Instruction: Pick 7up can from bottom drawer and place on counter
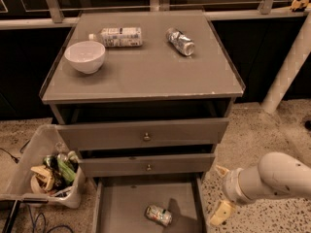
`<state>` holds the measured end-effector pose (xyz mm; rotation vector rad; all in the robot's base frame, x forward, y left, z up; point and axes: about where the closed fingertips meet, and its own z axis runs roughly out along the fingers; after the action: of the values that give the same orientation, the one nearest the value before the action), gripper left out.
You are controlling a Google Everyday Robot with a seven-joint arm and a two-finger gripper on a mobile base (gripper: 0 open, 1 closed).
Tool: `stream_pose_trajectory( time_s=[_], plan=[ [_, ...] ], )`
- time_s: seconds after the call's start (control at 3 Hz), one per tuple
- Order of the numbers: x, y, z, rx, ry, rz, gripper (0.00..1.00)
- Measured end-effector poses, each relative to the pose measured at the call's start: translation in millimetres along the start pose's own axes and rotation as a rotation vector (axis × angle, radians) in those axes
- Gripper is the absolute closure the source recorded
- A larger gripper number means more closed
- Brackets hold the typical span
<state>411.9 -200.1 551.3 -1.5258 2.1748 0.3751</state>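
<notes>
Speckled floor; grey cabinet. Desk (146, 79): bowl (85, 56), bottle (116, 37) and silver can (180, 41) are carried. Bottom drawer (121, 203): open, 7up can (158, 215) laid sideways inside. End effector (218, 192): positioned right of drawer, fingers parted, nothing gripped.

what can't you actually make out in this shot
All in the camera view:
- bottom drawer: its front end is cut off by the lower edge.
- 7up can: lies in that drawer; print too small to read.
- two upper drawers: insides hidden by the counter and their own fronts.
- gripper: open, right of the bottom drawer; its arm runs off the right edge.
- bin: contents too jumbled to name.
</notes>
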Motion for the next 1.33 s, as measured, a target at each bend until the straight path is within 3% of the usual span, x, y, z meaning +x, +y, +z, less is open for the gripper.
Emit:
stream_pose_trajectory(
  time_s=[0.33, 0.67, 1.0, 1.33],
  plan=[
    [20.1, 2.8, 41.7, -0.005, -0.017, -0.006, 0.0],
    [20.1, 2.9, 41.7, -0.006, -0.017, -0.006, 0.0],
    [19.8, 4.4, 59.0, -0.037, -0.029, -0.002, 0.0],
    [23.8, -0.4, 101.5, -0.072, -0.038, 0.012, 0.0]
  ],
)
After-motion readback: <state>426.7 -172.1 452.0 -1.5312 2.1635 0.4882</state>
